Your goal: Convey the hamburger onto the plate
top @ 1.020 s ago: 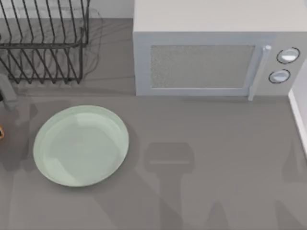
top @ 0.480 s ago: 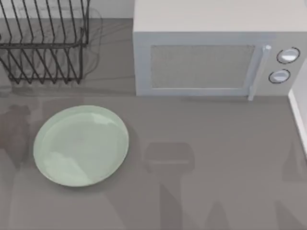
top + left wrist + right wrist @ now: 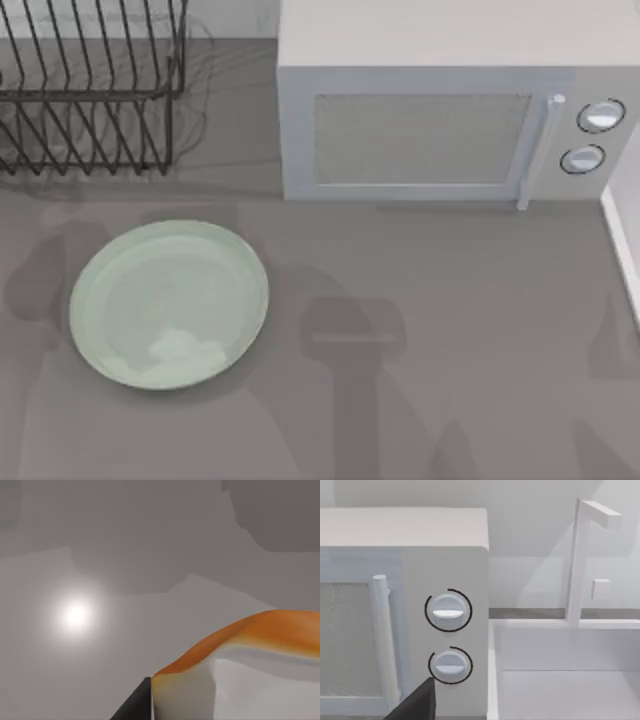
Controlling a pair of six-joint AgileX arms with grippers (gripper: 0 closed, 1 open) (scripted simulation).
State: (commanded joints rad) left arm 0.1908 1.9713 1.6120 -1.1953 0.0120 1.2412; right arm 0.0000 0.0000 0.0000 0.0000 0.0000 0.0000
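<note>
The hamburger (image 3: 260, 635) sits right in front of the left wrist camera, orange-tan on top and white below. My left gripper (image 3: 200, 712) is shut on it, and one dark finger (image 3: 134, 707) shows beside it, above a grey surface. The plate (image 3: 165, 290), large, round and pale mint green, lies on the table's left half with nothing on it. My right gripper (image 3: 417, 702) shows as a dark tip in the right wrist view, facing the microwave's knobs (image 3: 447, 611).
A white microwave (image 3: 420, 130) with its door shut stands at the back centre and right. A black wire dish rack (image 3: 90, 90) stands at the back left. A white basin wall (image 3: 625, 250) runs along the right edge.
My left gripper, at the top view's left edge with the hamburger a second ago, has left that view. Its shadow has shifted on the table left of the plate.
</note>
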